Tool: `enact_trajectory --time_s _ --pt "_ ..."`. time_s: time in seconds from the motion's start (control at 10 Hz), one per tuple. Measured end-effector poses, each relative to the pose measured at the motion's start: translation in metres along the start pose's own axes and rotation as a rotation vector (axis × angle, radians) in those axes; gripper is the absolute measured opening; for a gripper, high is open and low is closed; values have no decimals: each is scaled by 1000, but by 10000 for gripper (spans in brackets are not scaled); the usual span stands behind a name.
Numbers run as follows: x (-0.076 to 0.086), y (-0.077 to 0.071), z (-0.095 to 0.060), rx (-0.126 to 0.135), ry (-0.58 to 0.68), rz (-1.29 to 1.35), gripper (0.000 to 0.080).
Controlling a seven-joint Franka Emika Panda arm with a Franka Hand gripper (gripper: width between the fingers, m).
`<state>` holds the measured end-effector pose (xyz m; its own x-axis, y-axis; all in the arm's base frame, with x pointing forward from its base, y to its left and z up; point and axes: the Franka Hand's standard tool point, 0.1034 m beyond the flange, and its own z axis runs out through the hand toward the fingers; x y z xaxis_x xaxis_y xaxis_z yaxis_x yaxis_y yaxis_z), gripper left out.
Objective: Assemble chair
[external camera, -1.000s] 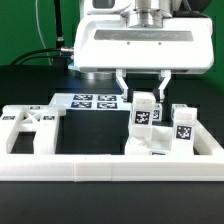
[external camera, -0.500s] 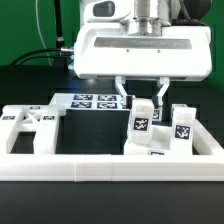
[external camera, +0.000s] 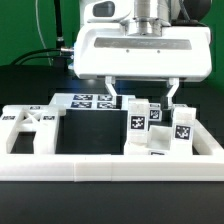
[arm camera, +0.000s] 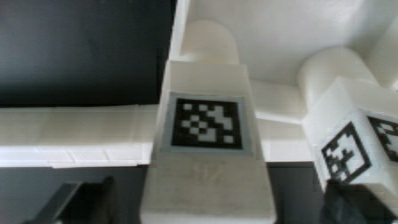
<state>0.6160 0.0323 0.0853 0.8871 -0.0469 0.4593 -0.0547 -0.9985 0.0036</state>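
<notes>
My gripper (external camera: 140, 94) hangs open over a cluster of white chair parts at the exterior view's right. Its fingers (external camera: 108, 90) stand wide on both sides of an upright white square leg (external camera: 138, 120) with a tag and do not touch it. In the wrist view the same leg (arm camera: 208, 120) fills the middle, between the dark fingers (arm camera: 71, 200) of the gripper (arm camera: 210, 200). Two more tagged blocks (external camera: 183, 124) stand beside it. The X-braced flat panel (external camera: 28, 122) lies at the exterior view's left.
The marker board (external camera: 92, 101) lies flat behind the parts. A long white border rail (external camera: 110, 167) runs along the front and up both sides. Another tagged block (arm camera: 356, 140) stands close beside the leg in the wrist view.
The fingers have spread apart from a narrow stance close around the leg's top to a wide one. The leg stays standing in its place.
</notes>
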Motion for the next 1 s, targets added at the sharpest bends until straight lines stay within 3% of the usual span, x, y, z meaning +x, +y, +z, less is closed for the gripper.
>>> enact_trajectory --time_s 0.1,0.5,1.0 --pt "5 5 -4 1 -8 10 636" --pt "22 18 -11 2 -14 -24 649" --pt "17 12 -7 22 -106 -24 649"
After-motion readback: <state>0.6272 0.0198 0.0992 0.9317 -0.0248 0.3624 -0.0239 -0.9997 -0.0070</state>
